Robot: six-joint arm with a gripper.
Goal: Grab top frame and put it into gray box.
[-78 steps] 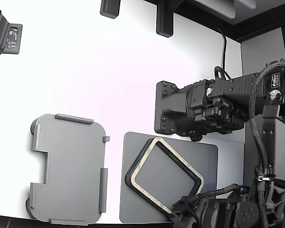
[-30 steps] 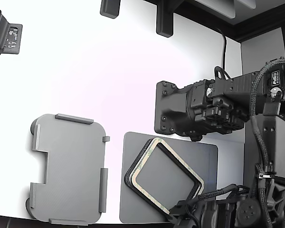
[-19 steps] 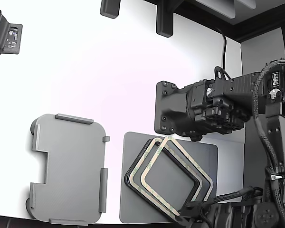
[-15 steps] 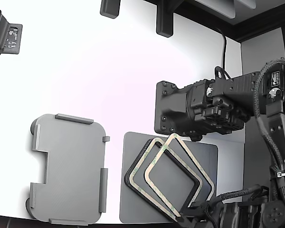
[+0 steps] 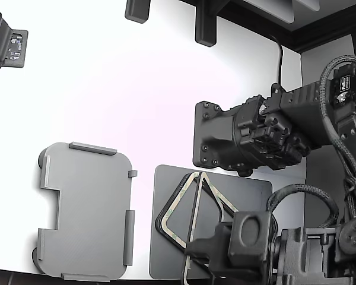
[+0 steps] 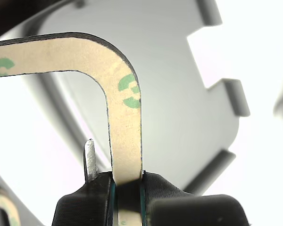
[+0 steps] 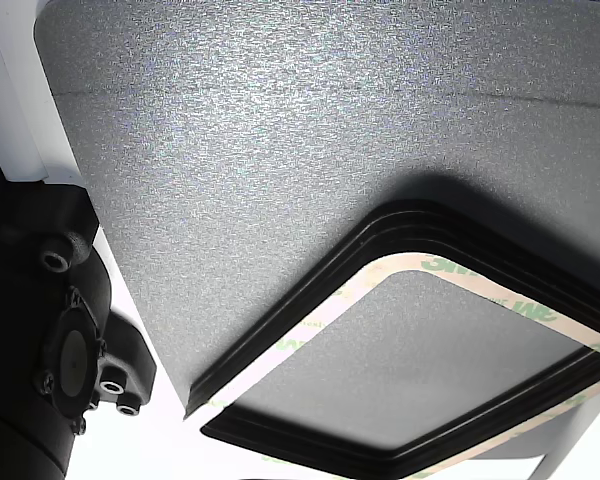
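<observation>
The top frame point(image 5: 193, 217) hangs tilted steeply on edge above the pile of black-edged frames point(image 5: 171, 203), clear of it. My gripper point(image 5: 193, 248) is shut on the frame's lower side. In the wrist view the gripper point(image 6: 127, 187) pinches the beige, green-marked frame point(image 6: 125, 113) between two black pads point(image 6: 92, 197). Behind the frame in that view lies the gray box point(image 6: 184, 89). The gray box point(image 5: 83, 211) sits at the exterior view's left with nothing in it, a short gap from the mat.
The pile point(image 7: 380, 240) rests on a dark gray mat point(image 5: 249, 187), also seen in the other view point(image 7: 280, 120). The square base plate of my black arm point(image 5: 243, 136) sits just behind the mat. Cables and arm parts fill the exterior view's right.
The top frame has come off the pile and swung from nearly flat to standing on edge. My gripper has moved up and toward the exterior view's left with it.
</observation>
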